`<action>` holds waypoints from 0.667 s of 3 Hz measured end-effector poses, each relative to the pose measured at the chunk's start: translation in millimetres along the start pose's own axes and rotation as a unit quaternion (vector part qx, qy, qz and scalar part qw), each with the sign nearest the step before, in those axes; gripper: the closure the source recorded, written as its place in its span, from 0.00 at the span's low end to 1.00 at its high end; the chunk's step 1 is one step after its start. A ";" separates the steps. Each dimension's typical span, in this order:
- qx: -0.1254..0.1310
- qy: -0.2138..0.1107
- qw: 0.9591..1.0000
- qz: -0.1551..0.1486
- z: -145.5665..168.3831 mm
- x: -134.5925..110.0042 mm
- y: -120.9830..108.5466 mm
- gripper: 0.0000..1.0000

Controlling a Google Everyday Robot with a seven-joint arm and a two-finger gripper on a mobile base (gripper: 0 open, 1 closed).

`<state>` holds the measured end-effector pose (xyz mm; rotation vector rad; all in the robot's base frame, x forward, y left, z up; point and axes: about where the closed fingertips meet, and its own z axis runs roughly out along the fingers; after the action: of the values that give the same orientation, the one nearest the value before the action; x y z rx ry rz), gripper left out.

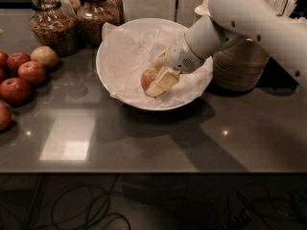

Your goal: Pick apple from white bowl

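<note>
The apple (147,78), reddish-orange with a yellowish patch, lies in the white bowl (111,42) on crumpled white paper, near the bowl's middle. My gripper (154,76) reaches into the bowl from the right. Its cream fingers (163,82) sit on either side of the apple, one in front and one behind, closing on it. The apple rests low in the bowl, its right half hidden by the gripper.
Several darker red apples (21,75) and a pale tan fruit (44,56) lie at the left on the grey counter. Two glass jars (50,25) stand behind the bowl. A stack of beige bowls (242,68) stands to the right, under my arm.
</note>
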<state>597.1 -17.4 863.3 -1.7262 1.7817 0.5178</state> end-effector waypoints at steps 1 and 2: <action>0.000 0.000 1.000 0.000 0.0 0.0 0.0 0.70; 0.000 0.000 1.000 0.000 0.1 0.0 0.0 0.93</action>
<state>597.1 -17.3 863.3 -1.7263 1.7816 0.5179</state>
